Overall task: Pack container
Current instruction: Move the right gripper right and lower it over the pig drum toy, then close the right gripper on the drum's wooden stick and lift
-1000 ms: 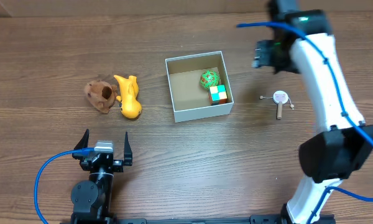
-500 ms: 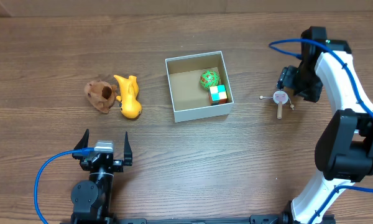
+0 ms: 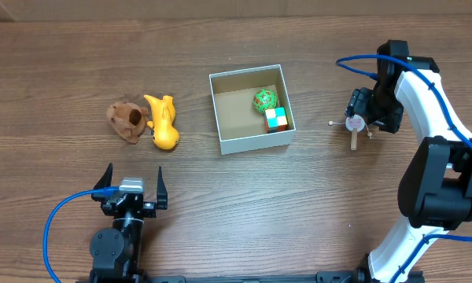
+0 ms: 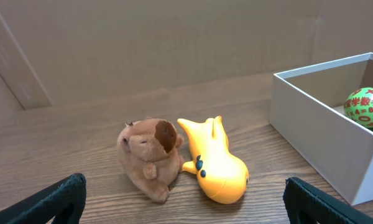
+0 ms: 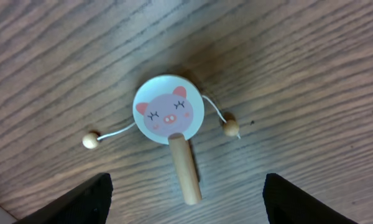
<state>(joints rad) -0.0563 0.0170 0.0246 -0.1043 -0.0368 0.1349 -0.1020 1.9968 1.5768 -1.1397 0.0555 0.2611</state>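
Shows a wood-grain table (image 3: 63, 63) from above, with the white right arm (image 3: 425, 102) bent in from the right edge. Finds the container (image 3: 256, 142), square, white-walled and brown inside, at mid-table, upright and open-topped. Puts the left gripper (image 3: 134, 169) on the near left, well apart from the box, fingers spread wide and holding nothing. Places the right gripper (image 5: 191, 202) above a small pig-faced rattle drum (image 5: 169, 116), fingers parted to either side of the wooden handle, nothing pinched. Catches a yellow toy (image 3: 164, 124) lying left of the container, touching a brown plush animal (image 3: 127, 122) on the toy's left. Reveals, inside the box against its right wall, a green ball (image 3: 264, 100) printed with numerals and, just in front of it, a colour-tiled cube (image 3: 276, 119). Shows the drum flat on the wood right of the container, face up, with a beaded string trailing to each side.
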